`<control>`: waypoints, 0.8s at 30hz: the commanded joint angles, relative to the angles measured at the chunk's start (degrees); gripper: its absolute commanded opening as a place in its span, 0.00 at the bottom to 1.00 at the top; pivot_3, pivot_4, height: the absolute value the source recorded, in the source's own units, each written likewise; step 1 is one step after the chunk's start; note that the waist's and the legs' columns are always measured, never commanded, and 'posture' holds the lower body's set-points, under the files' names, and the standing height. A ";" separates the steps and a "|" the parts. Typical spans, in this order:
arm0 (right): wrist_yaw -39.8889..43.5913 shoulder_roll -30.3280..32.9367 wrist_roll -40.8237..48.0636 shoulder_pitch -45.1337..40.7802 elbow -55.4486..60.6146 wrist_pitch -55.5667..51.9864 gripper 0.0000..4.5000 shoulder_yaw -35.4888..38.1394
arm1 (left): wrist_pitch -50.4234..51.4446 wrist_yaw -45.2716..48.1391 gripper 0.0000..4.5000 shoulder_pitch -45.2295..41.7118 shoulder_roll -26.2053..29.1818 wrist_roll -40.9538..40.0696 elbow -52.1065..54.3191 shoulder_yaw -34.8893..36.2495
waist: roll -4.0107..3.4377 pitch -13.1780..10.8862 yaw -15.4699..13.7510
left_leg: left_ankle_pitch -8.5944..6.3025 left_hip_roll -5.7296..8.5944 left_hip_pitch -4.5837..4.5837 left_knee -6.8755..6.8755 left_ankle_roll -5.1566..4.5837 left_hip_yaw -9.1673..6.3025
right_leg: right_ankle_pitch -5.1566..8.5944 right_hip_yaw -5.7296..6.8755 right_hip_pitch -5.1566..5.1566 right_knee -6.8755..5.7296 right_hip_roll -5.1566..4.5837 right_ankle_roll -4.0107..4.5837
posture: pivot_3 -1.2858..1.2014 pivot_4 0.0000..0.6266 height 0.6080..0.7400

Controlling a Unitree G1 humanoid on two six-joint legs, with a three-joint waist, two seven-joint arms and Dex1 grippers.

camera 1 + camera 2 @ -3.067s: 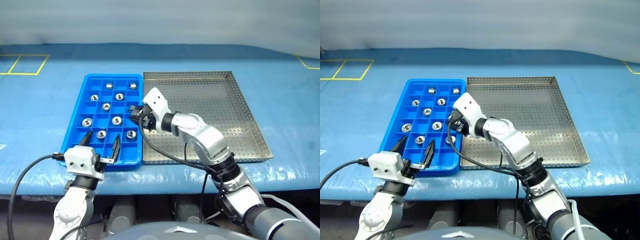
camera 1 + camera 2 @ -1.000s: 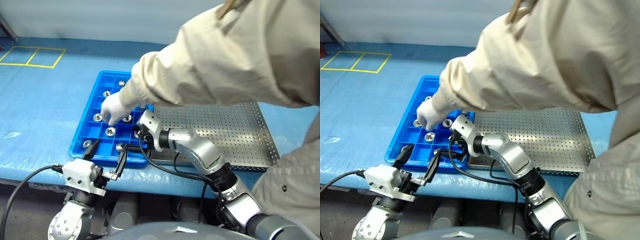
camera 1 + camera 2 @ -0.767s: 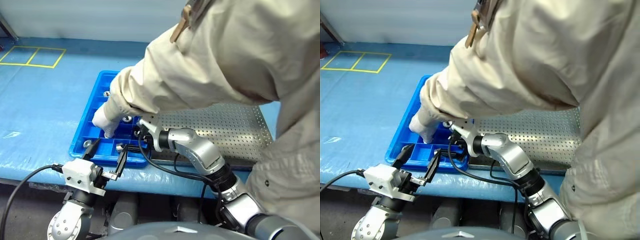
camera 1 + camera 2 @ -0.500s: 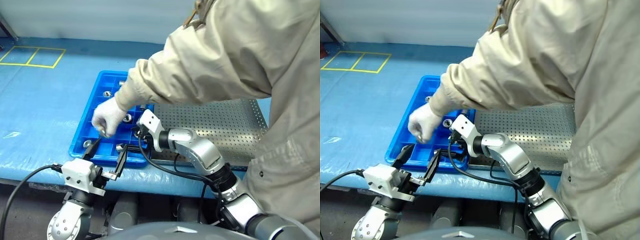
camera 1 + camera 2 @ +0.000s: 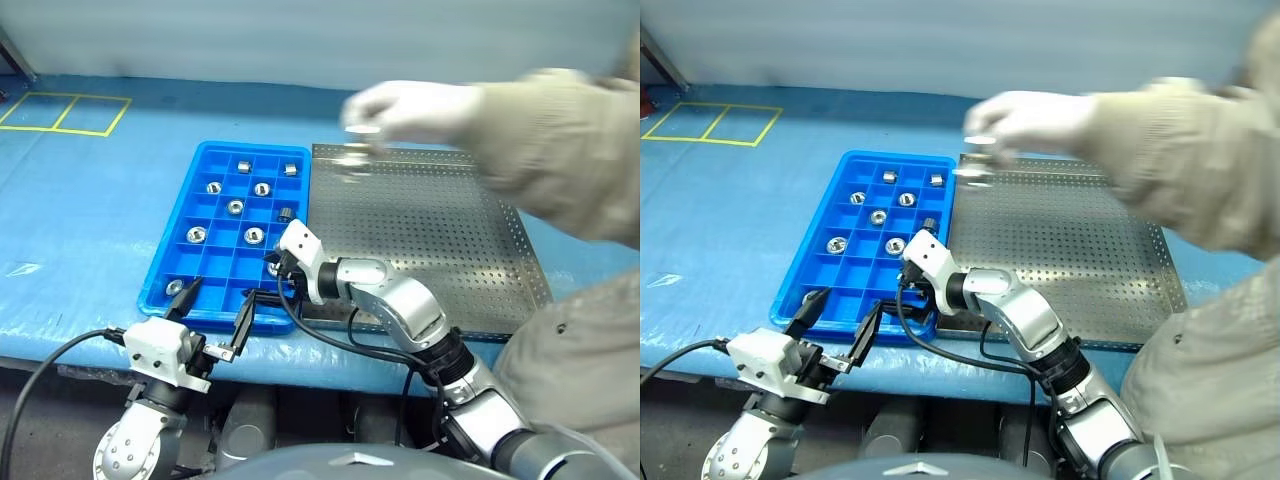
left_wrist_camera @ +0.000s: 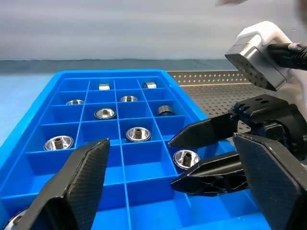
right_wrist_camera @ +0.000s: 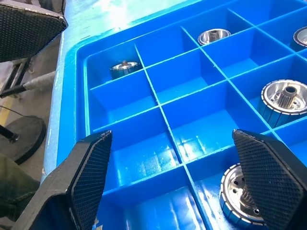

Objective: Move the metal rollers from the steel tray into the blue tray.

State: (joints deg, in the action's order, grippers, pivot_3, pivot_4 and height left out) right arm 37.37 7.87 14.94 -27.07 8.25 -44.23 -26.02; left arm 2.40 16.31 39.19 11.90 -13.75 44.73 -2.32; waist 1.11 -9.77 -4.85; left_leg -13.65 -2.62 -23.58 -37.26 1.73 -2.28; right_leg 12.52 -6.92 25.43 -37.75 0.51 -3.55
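Note:
The blue tray [image 5: 160,293] lies left of the steel tray [image 5: 440,235], touching it. Several metal rollers [image 5: 254,236] sit in single compartments of the blue tray, shiny and ring-like [image 7: 283,98]. My left gripper [image 5: 215,308] hangs open at the blue tray's near edge. My right gripper [image 5: 268,282] is open too, low over the tray's near right compartments, one roller [image 6: 186,158] between its spread fingers. A person's gloved hand [image 5: 405,105] hovers over the steel tray's far left corner with blurred shiny rollers [image 5: 350,160] at its fingertips.
The trays rest on a blue-covered table [image 5: 90,220] with yellow tape squares [image 5: 65,112] at the far left. The person's beige sleeve [image 5: 560,165] reaches in from the right over the steel tray. My right arm [image 5: 395,300] lies across that tray's near left corner.
The person's hand has lifted out of the blue tray and swung right to above the steel tray's far corner, carrying rollers. Both my grippers moved: the right came lower and opened wider, the left stayed open.

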 commanded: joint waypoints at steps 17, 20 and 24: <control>-0.87 0.03 0.66 1.58 3.18 -0.63 0.94 0.37 | -0.64 0.95 1.00 0.12 0.92 -0.87 -0.06 0.22 | 0.00 0.00 0.57 | 0.00 0.00 0.00 -0.01 0.00 0.01 | 0.00 0.00 -0.01 0.00 0.00 0.00 | 0.62 0.24 1.00; -0.91 0.06 0.77 1.68 3.21 -0.61 0.94 0.21 | -0.57 1.00 1.00 0.16 1.15 -0.99 -0.04 0.32 | 0.01 0.01 0.78 | 0.00 0.00 0.00 -0.01 0.00 0.01 | 0.00 0.00 -0.02 0.00 -0.01 0.00 | 0.62 0.24 1.00; -0.89 -0.01 0.85 1.64 3.18 -0.53 0.94 0.07 | -0.55 1.04 1.00 0.30 1.28 -1.07 0.11 0.44 | 0.01 0.01 0.83 | 0.00 0.00 0.01 -0.01 0.00 0.01 | 0.00 0.00 -0.02 -0.01 0.00 0.00 | 0.62 0.24 1.00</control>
State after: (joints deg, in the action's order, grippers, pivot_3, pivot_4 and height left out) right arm 36.39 7.89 15.23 -25.79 10.02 -44.42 -26.05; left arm 2.39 17.19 39.27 13.00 -14.17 43.83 -2.19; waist 1.11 -9.76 -4.02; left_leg -13.65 -2.62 -23.57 -37.28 1.73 -2.27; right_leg 12.52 -6.93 25.41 -37.76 0.50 -3.55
